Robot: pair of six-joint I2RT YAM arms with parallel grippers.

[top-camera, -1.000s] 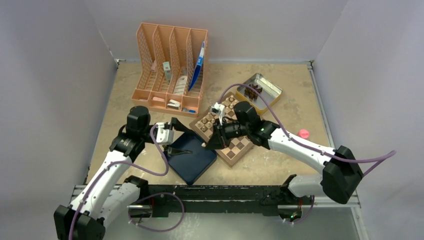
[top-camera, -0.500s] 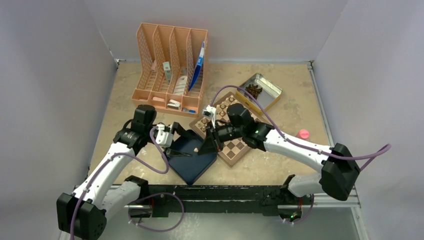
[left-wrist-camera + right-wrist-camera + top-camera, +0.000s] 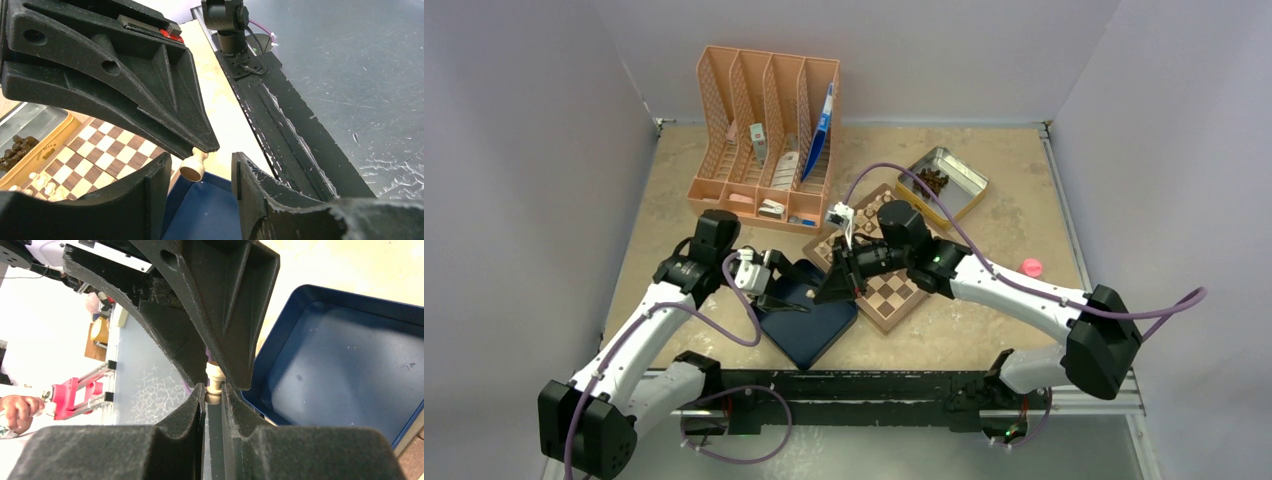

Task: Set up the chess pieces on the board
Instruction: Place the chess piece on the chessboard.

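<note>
Right gripper pinches a pale chess piece over the blue tray, apparently offering it to the left gripper, jaws spread, for regripping

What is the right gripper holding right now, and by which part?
The right gripper pinches a pale chess piece by its narrow top end; the round base sticks out free.
</note>
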